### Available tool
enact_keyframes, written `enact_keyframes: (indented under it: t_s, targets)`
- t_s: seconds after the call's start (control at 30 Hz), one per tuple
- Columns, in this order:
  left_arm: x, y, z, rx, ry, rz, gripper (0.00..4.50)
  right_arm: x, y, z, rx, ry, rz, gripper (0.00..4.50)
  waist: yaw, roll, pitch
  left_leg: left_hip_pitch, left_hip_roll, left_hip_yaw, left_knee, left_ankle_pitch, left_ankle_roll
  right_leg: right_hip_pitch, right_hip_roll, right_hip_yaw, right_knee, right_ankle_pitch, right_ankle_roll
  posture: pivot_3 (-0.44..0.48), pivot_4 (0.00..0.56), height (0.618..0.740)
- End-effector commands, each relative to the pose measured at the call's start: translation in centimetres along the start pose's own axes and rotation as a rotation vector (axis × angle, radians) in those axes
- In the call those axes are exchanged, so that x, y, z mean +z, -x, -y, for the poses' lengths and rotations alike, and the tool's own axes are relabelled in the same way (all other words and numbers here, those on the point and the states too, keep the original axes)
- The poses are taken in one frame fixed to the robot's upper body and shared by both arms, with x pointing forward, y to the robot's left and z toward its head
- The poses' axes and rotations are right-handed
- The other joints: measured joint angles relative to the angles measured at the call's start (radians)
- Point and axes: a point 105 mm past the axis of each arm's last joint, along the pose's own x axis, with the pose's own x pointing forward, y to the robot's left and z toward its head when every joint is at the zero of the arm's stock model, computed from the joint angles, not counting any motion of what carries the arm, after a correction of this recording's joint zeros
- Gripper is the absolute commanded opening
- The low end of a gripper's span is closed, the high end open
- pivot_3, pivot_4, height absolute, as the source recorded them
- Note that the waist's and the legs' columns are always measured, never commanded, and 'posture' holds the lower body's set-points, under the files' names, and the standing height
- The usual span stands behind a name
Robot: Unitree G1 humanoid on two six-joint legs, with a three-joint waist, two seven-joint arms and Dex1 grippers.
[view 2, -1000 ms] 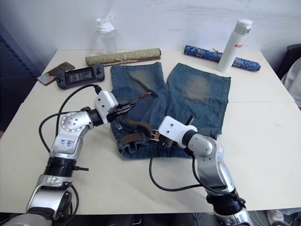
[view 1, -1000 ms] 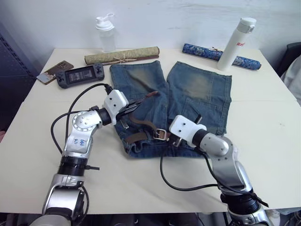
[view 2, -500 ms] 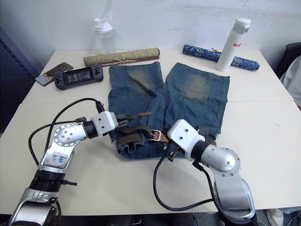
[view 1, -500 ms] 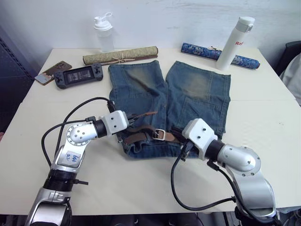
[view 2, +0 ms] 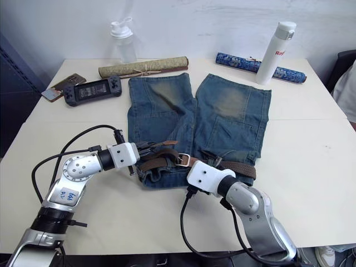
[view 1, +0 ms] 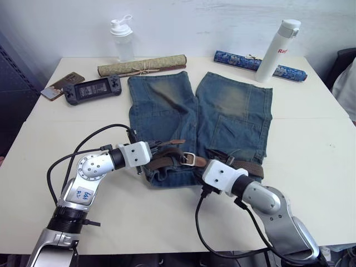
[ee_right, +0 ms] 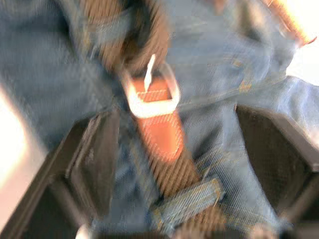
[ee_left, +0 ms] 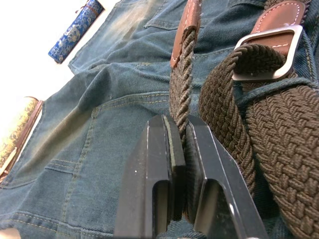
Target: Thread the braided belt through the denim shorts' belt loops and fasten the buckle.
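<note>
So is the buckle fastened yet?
No. The buckle has strap through it, but its prong stands free and the left gripper pinches the belt.

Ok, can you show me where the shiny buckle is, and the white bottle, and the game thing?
buckle (ee_left: 269, 50), left wrist view, on the silver frame's long bar.
white bottle (view 1: 280, 50), left eye view, middle of its body.
handheld game console (view 1: 94, 89), left eye view, on its screen.

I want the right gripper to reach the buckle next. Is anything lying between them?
Nothing visible does: the right gripper is open, the buckle lying just ahead of it on the denim shorts.
</note>
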Motion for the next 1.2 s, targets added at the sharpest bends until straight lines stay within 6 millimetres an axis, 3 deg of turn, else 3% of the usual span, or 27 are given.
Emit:
enact_keyframes:
  t_s: [0.03,0.43,0.67,0.87,0.97,1.2]
  targets:
    - [1.1,0.0,-1.2,0.035,-0.024,0.038,0.0,0.0,-0.6,-0.8,-0.009,0.03,0.019,3.96,0.0,0.0,0.0,0.0,0.0,0.0,0.0,0.0,0.0,0.0,0.0,0.0,0.0,0.0,0.0,0.0,0.15,0.717]
    - [1.5,-0.1,-1.3,0.043,-0.009,0.043,0.0,-2.2,-2.0,1.6,-0.185,0.1,-0.09,3.96,0.001,0.0,0.0,0.0,0.0,0.0,0.001,0.0,0.0,0.001,0.0,0.0,0.001,0.0,0.0,0.0,0.15,0.717]
    - [1.4,-0.1,-1.2,0.042,-0.001,0.044,0.0,-2.0,-2.4,1.5,-0.195,0.103,-0.087,3.96,0.001,0.0,0.0,0.0,0.0,0.0,0.001,0.0,0.0,0.001,0.0,0.0,0.001,0.0,0.0,0.0,0.15,0.717]
    - [1.6,-0.3,-1.3,0.041,-0.002,0.046,0.0,-3.5,-2.7,0.3,-0.152,-0.005,-0.155,3.96,0.0,0.0,0.0,0.001,0.0,0.0,0.001,0.0,0.0,0.002,0.0,0.0,0.001,0.0,0.0,0.0,0.15,0.717]
    - [1.7,-0.3,-1.4,0.042,-0.003,0.05,0.0,-4.1,-2.7,-0.4,-0.126,-0.057,-0.191,3.25,0.001,0.0,0.0,0.001,0.0,-0.001,0.001,0.0,0.0,0.002,0.0,0.0,0.001,0.0,0.0,0.0,0.15,0.717]
    - [1.7,-0.2,-1.1,0.039,-0.001,0.05,0.0,-4.1,-2.7,-0.2,-0.138,-0.059,-0.201,0.1,0.001,-0.001,0.0,0.001,0.0,-0.001,0.001,0.0,0.0,0.003,0.0,0.0,0.001,0.0,0.0,0.0,0.15,0.717]
